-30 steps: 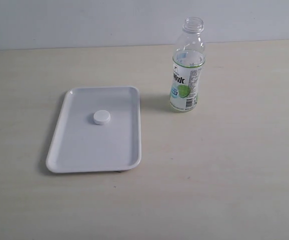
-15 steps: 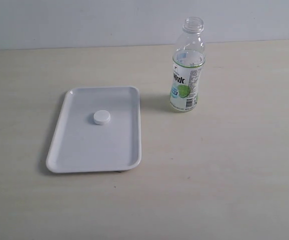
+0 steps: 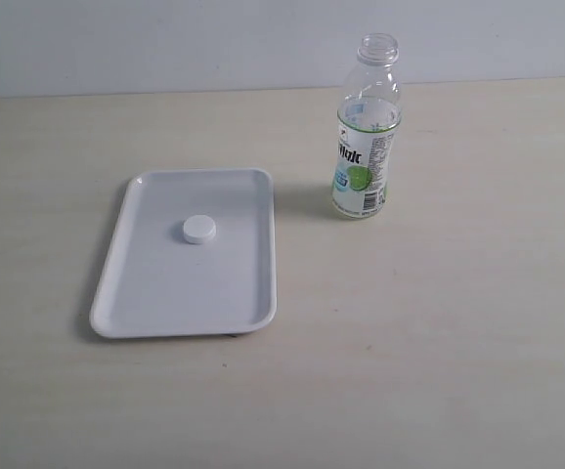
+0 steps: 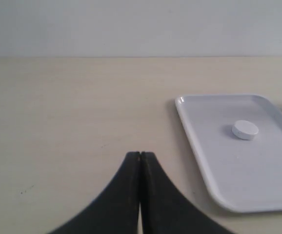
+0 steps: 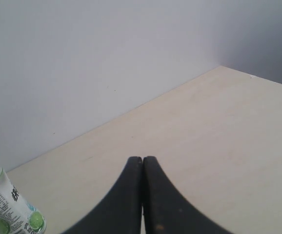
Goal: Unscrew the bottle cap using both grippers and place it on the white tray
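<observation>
On the white tray [image 3: 187,285] lies the bottle cap [image 3: 198,230], with the bottle [image 3: 365,161] upright nearby. Left gripper [image 4: 140,157] and right gripper [image 5: 142,161]: jaws closed, empty.

Left wrist view: the left tool [image 4: 140,156] is cut by the picture's edge, so only its tapering dark tips show. The white tray [image 4: 238,165] runs out of frame along one long side and at one corner.

Right wrist view: the right tool [image 5: 142,158] is cropped likewise. Of the bottle [image 5: 7,209], only part of the body and lime picture shows.

Exterior view: the label [image 3: 361,171] carries fine print too small to read, and its large lettering wraps out of sight. A dark speck [image 3: 229,335] at the tray's near rim is too small to identify. The table [image 3: 458,342] is cropped at the sides.
</observation>
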Controlling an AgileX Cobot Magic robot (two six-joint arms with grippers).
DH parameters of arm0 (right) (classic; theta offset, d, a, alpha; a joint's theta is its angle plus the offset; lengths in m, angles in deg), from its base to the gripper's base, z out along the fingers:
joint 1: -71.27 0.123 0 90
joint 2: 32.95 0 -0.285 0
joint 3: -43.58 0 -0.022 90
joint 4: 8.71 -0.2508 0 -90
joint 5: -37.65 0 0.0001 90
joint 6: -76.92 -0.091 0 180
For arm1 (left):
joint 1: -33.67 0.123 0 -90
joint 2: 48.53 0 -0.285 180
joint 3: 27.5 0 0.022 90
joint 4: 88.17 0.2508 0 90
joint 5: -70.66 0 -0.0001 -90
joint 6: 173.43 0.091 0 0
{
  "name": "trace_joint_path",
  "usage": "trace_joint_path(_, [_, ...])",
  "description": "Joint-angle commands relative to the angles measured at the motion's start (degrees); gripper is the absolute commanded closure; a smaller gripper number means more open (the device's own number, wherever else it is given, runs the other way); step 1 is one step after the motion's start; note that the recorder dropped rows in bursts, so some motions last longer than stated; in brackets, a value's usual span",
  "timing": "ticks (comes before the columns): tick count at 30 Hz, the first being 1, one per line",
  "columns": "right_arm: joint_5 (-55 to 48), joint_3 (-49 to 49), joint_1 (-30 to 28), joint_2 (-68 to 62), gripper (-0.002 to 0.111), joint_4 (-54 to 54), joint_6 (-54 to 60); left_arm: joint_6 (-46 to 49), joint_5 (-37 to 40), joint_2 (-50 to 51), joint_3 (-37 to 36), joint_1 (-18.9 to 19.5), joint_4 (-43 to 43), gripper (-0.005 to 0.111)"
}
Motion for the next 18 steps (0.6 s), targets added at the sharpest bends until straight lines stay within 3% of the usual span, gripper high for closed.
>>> trace_joint_path(1, [0.3, -0.3, -0.2, 0.3, 0.108, -0.1, 0.1, -0.6, 0.5, -0.3, -0.1, 0.1, -0.9, 0.107])
trace_joint_path(4, [0.3, -0.3, -0.2, 0.3, 0.108, -0.1, 0.1, -2.1, 0.5, -0.3, -0.1, 0.1, 0.0, 0.107])
trace_joint_path(9, [0.3, -0.3, -0.2, 0.3, 0.108, -0.1, 0.1, -13.2, 0.5, -0.3, -0.1, 0.1, 8.0, 0.107])
trace_joint_path(18, [0.3, -0.3, -0.2, 0.3, 0.108, -0.1, 0.1, -13.5, 0.5, -0.3, -0.1, 0.1, 8.0, 0.107])
